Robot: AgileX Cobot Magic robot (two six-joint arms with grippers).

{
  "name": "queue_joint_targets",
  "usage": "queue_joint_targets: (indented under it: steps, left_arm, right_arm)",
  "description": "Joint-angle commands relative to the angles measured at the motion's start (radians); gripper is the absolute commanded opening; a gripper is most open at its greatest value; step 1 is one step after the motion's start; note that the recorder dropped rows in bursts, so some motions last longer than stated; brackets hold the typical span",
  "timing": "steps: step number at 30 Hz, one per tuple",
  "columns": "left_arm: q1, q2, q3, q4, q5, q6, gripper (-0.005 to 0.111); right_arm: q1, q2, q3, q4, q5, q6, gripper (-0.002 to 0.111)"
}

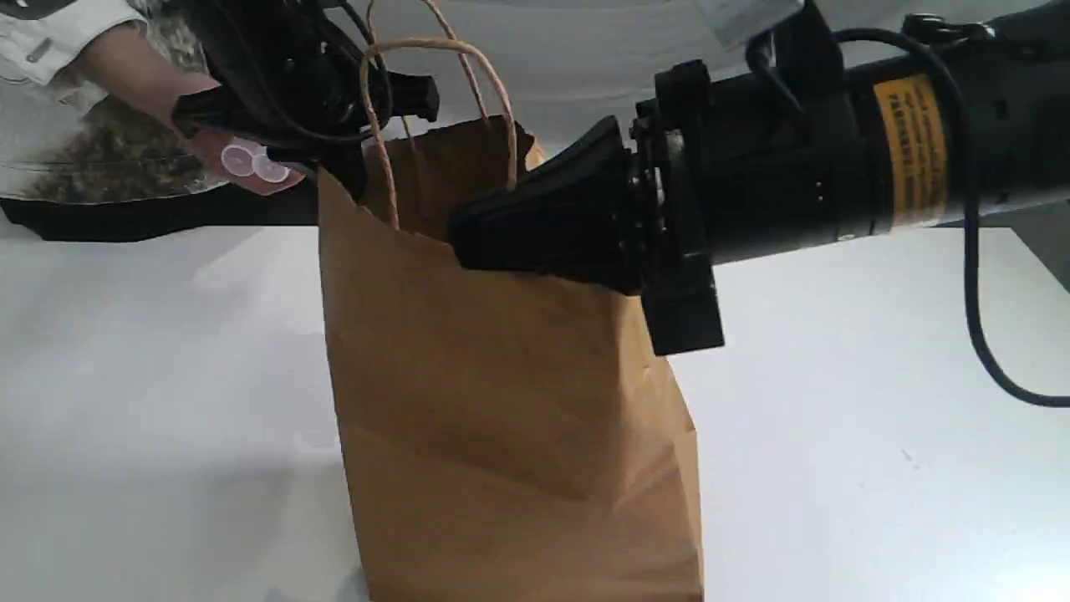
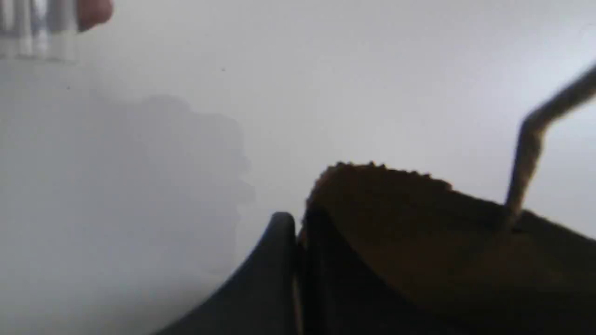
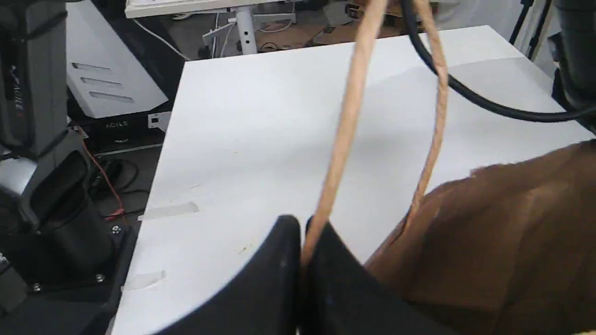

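The paper bag point(image 1: 501, 401) is standing upright on the white bench point(image 1: 836, 418). The left claw point(image 2: 297, 251) is gripping the bag's rim at its left corner, jaws pressed together on the paper edge. The right claw point(image 3: 302, 265) is pinching the twisted handle point(image 3: 347, 130) near its root, jaws fully closed. Step in hand, by appearance: holding the mouth apart. Further spreading calls for equal, gentle pulls, since the paper could tear.

One paper bag point(image 1: 501, 401), two rope handles point(image 1: 426, 40), one table point(image 1: 878, 435).
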Motion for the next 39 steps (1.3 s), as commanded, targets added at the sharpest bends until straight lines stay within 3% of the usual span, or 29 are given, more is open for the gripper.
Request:
queue_joint_targets:
  steps: [1,7,19,27,39]
  left_arm:
    - [0.028,-0.024,0.076,-0.033,-0.004,-0.017,0.0]
    - [0.043,-0.026,0.113,-0.058,-0.004,-0.01,0.0]
    - [0.044,-0.026,0.113,-0.055,-0.004,0.018,0.0]
    - [0.075,-0.026,0.113,-0.078,-0.004,0.017,0.0]
    - [0.075,-0.026,0.113,-0.063,-0.004,0.042,0.0]
  right_arm:
    - [0.001,-0.011,-0.041,0.015,0.035,0.036,0.0]
    - [-0.003,-0.009,-0.136,0.015,0.085,0.082,0.0]
    - [-0.003,0.072,-0.139,0.015,0.161,0.125,0.0]
    - [-0.003,0.078,-0.139,0.015,0.32,0.099,0.0]
    - [-0.003,0.078,-0.139,0.015,0.326,0.083,0.0]
